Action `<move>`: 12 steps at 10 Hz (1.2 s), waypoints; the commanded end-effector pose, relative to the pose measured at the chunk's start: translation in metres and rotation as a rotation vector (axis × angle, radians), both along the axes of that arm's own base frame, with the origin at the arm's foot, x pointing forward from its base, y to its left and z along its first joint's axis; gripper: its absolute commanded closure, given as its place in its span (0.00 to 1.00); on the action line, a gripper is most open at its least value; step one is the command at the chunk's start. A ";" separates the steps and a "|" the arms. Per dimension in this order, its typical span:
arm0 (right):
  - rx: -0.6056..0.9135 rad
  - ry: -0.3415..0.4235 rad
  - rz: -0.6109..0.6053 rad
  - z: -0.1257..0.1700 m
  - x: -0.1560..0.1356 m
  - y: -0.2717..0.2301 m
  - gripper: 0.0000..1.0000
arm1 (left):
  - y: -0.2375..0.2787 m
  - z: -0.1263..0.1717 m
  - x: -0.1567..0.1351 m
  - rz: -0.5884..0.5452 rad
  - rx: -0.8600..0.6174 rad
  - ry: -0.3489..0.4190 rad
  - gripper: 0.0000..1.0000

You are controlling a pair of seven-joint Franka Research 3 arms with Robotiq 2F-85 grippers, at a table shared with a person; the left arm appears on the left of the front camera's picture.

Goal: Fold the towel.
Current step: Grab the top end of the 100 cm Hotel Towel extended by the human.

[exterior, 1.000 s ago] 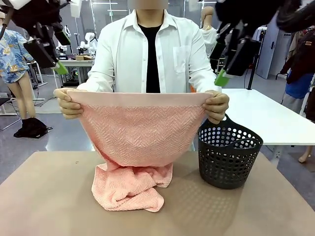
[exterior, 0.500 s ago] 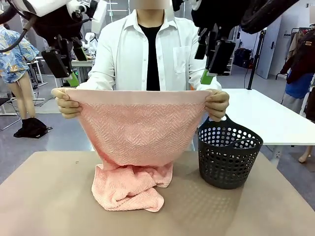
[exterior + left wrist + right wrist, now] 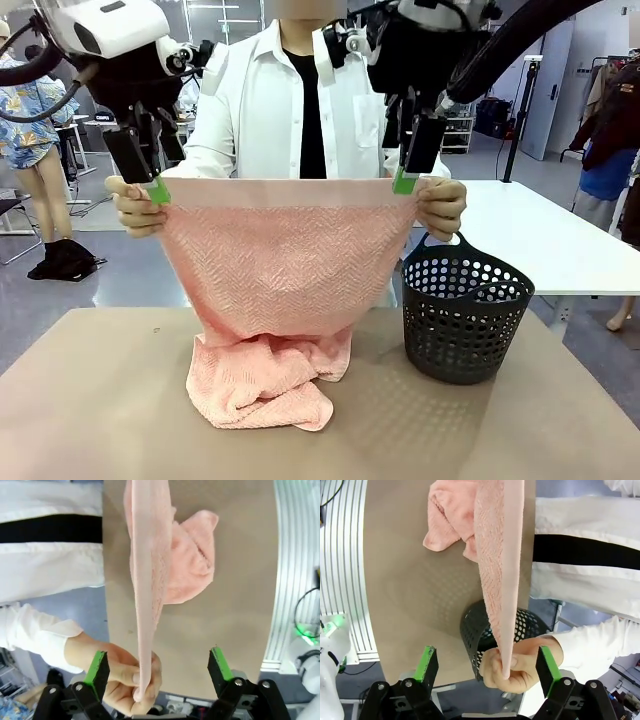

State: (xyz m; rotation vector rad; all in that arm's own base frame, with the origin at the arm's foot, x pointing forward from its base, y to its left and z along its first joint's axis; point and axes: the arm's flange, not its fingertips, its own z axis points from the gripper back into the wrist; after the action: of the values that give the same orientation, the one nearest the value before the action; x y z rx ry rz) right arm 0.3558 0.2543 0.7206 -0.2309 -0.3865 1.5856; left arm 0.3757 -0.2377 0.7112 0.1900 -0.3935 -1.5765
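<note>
A person across the table holds the salmon-pink towel up by its two top corners, so that it hangs spread out with its lower part heaped on the table. My left gripper is open at the top left corner, beside the person's hand. In the left wrist view the left gripper straddles the towel's edge and the pinching hand. My right gripper is open at the top right corner. In the right wrist view the right gripper has the towel and the other hand between its green pads.
A black perforated basket stands on the brown table just right of the towel, below the person's hand; it also appears under the towel's edge as the basket. A white table stands behind on the right.
Both grippers have come down and inward from just above the person's hands to the towel's top corners. The person has kept the towel held up; the jaws have stayed open.
</note>
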 end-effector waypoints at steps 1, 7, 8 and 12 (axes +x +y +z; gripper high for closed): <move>-0.017 -0.003 -0.029 -0.012 0.008 0.002 0.00 | 0.008 -0.012 0.003 0.003 -0.014 0.044 0.00; -0.052 0.044 -0.034 -0.051 0.033 0.013 0.00 | 0.005 -0.041 0.024 0.000 -0.022 0.111 0.00; -0.046 0.054 -0.041 -0.058 0.037 0.013 0.00 | 0.006 -0.044 0.025 0.006 -0.023 0.114 0.00; -0.024 0.088 -0.015 -0.074 0.046 0.015 0.59 | 0.014 -0.052 0.027 0.038 -0.015 0.093 0.66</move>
State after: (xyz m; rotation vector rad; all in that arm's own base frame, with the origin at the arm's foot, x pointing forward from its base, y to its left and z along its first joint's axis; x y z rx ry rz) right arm 0.4025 0.2689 0.6501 -0.1857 -0.2723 1.5881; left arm 0.4041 -0.2287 0.6644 0.1057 -0.3045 -1.5349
